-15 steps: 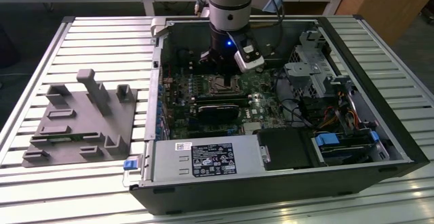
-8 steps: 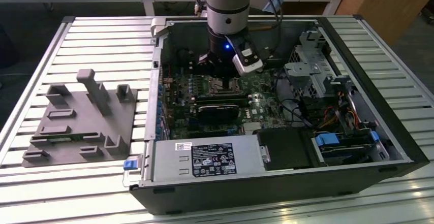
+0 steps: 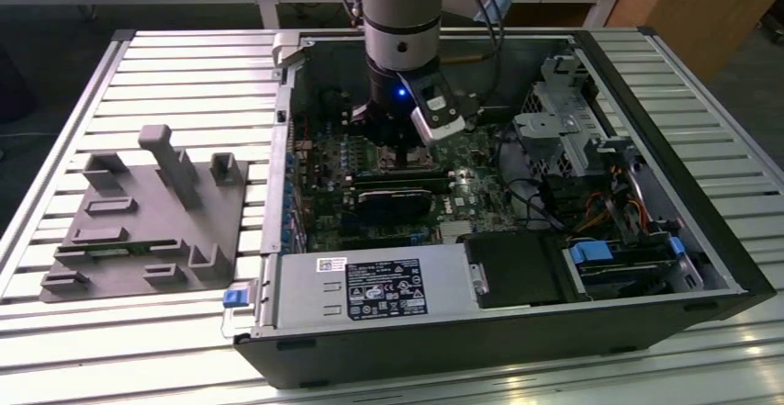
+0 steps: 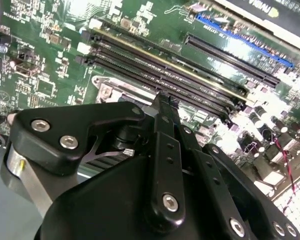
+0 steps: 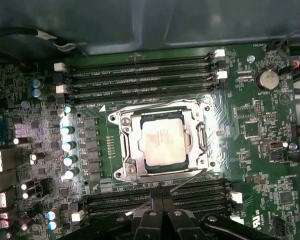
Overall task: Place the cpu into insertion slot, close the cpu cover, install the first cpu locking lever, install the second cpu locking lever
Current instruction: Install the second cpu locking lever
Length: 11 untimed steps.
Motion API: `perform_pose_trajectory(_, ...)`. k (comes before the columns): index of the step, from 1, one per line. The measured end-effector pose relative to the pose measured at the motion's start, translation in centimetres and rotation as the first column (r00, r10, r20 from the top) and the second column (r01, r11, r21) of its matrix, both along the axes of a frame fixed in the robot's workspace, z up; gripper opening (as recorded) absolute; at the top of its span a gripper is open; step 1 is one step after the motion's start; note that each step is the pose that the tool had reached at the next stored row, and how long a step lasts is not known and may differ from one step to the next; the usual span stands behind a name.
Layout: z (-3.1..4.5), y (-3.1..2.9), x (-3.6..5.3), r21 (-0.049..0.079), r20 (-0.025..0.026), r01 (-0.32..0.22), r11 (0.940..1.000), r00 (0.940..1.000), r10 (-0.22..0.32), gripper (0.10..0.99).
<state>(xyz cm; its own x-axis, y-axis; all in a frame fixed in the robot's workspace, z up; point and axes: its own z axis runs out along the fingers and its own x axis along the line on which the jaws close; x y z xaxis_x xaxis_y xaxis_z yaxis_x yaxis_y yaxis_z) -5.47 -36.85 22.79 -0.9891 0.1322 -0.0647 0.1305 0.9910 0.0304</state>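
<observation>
The claw [image 5: 160, 200] hangs low inside the open computer case [image 3: 686, 194], its two fingers [image 4: 166, 145] pressed together with nothing between them, tips just beside the near edge of the socket. In the first wrist view the cpu [image 5: 163, 144] sits flat in the insertion slot [image 5: 162, 172] and the cpu cover [image 5: 130, 145] lies down around it — so placing and closing look done. A thin lever [image 5: 187, 181] slants free along the socket's near side, close by the fingertips; I judge the first locking lever to be the step in hand. That calls for pushing the rod down and sideways under its catch, without scraping the green board [image 5: 255, 130] or the memory slots [image 5: 140, 70].
</observation>
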Motion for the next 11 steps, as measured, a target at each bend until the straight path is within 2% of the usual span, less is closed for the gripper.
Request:
perform_pose_trajectory(6,-0.30,-0.30,-0.22,0.007,-0.0001,0.003,1.0000,1.0000,-0.003,0.106)
perform_pose_trajectory(11,-0.55,-0.62,-0.48,0.036,-0.0002,0.003,0.9994,1.0000,-0.003,0.106)
